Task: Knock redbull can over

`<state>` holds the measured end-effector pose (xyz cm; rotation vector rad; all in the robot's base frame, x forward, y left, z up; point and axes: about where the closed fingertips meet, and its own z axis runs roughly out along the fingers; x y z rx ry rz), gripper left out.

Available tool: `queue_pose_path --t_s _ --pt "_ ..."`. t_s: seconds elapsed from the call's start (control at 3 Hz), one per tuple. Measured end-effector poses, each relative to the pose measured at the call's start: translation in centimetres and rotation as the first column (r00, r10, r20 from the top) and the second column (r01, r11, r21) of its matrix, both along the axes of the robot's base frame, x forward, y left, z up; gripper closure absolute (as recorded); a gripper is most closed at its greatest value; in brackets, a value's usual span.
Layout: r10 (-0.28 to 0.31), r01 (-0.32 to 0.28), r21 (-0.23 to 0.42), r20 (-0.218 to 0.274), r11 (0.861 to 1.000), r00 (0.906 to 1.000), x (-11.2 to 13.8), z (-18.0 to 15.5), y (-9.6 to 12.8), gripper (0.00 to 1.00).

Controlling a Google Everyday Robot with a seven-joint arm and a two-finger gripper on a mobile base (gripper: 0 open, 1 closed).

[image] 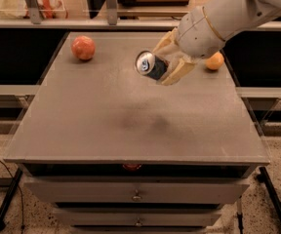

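Note:
The redbull can is held in the air above the middle back of the grey table, tilted hard so its silver top faces left and toward the camera. My gripper is shut on the can, with one cream finger below it and one above. The white arm reaches in from the upper right.
A round orange-red fruit lies at the table's back left. A smaller orange fruit sits at the back right, partly behind the arm. Drawers are below the table's front edge. A shelf rail runs behind the table.

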<state>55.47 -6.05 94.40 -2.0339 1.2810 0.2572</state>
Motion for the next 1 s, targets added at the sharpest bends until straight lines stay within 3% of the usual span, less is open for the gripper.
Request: queue_pose_path --t_s 0.33,0.67,1.0 --pt "0.054 -0.046 -0.209 0.033 0.977 0.998 -0.1 -2.9 1.8 1.0" --pt "0.084 -0.054 -0.386 0.062 0.921 0.9946 0.3 -5.8 2.2 1.0" --pt "0.102 -0.024 -0.54 0.116 0.842 0.988 0.9 -8.0 2.3 1.0"
